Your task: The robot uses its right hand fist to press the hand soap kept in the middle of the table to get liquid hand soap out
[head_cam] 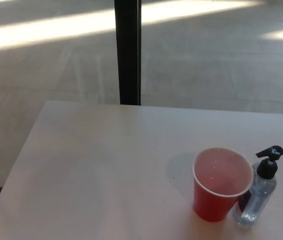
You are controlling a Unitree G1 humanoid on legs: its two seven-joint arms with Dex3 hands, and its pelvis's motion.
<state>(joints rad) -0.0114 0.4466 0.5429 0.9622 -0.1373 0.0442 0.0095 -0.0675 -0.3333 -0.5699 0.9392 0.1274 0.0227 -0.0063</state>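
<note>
Soap bottle (258, 197) is what the right hand must reach, yet neither hand shows in the head view, so whether the fingers are apart or curled into a fist cannot be told. No arm or forearm enters from either side.

Working outward from where the right hand would come in, the first thing it meets is the clear bottle itself, standing upright near the right edge of the table (91, 170), toward the near side rather than in its middle. Its black pump head (269, 159) sits on top, with the nozzle pointing to the left. A red cup (220, 182) stands just beside the bottle on its left, so close that the two seem to touch or nearly touch; the cup looks empty. Beyond them the pale tabletop runs bare to the far edge, with a dark post (127, 50) and a sunlit floor (221, 60) behind.

The step in hand appears to be the approach, with no press yet begun. To do it well, the fist should probably come down from the right and above, squarely over the pump head, and push straight down. An off-centre push risks tipping the slim bottle into the cup. The nozzle points toward the cup, so soap might land there.
</note>
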